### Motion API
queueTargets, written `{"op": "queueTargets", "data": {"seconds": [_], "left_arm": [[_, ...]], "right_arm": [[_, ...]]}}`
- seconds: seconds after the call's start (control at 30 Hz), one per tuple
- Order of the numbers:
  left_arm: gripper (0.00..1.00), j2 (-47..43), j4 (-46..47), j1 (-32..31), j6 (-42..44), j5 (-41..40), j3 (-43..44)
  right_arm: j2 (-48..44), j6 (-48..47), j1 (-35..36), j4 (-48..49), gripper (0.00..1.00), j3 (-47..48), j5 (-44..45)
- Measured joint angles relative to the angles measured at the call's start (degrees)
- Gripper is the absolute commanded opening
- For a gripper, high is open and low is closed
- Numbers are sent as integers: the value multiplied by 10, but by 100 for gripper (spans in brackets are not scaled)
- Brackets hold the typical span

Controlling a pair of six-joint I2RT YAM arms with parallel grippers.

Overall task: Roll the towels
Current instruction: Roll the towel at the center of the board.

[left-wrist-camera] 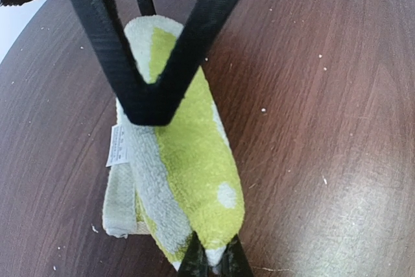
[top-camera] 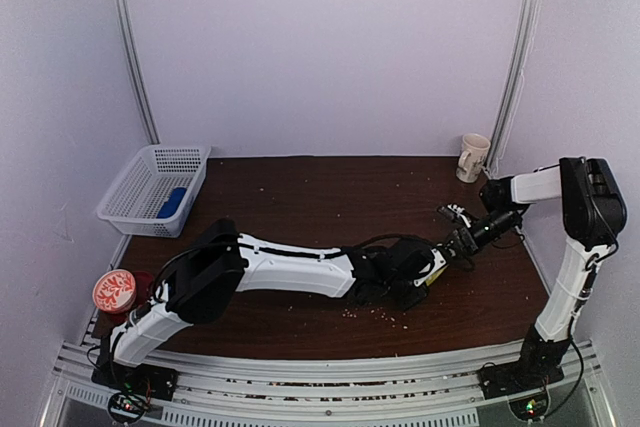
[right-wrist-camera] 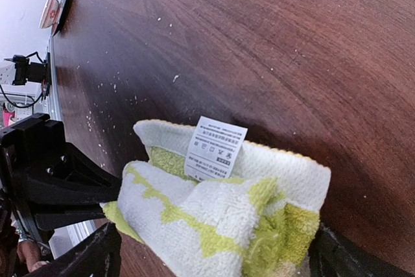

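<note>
Left wrist view | yellow-green towel (left-wrist-camera: 194, 167) lies rolled on the bench (left-wrist-camera: 324, 95), right of centre | left tool (left-wrist-camera: 150, 105) closed, pinching the roll, likely so it cannot unwind | right tool (right-wrist-camera: 214, 265) spread wide, fingers either side of it, gripping nothing | blue towel (top-camera: 173, 202) sits in far-left basket (top-camera: 128, 179)
</note>
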Motion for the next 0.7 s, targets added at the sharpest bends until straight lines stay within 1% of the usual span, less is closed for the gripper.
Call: {"op": "queueTargets", "data": {"seconds": [0.03, 0.07, 0.23, 0.3, 0.33, 0.37, 0.47, 0.53, 0.6, 0.7], "left_arm": [[2, 1, -1, 0, 0, 0, 2], [2, 2, -1, 0, 0, 1, 3], [2, 3, -1, 0, -1, 2, 4], [4, 3, -2, 0, -2, 2, 5], [7, 3, -1, 0, -2, 2, 5], [12, 3, -1, 0, -3, 2, 5], [19, 3, -1, 0, -8, 2, 6], [27, 3, -1, 0, -11, 4, 6], [40, 3, -2, 0, -14, 5, 6], [49, 3, 3, -1, -21, 7, 3]], "right_arm": [[-2, 5, -1, 8, 99, -3, -1], [-3, 8, -2, 12, 95, -5, -2], [3, 13, -8, 20, 65, -2, -2], [16, 12, -9, 18, 61, 4, -3], [23, 14, -9, 17, 59, 7, -4], [28, 15, -9, 17, 56, 9, -6], [33, 22, -9, 18, 53, 12, -7], [33, 26, -9, 20, 50, 12, -5], [33, 31, -9, 23, 49, 12, -1], [33, 38, -9, 28, 48, 12, 2]]}}
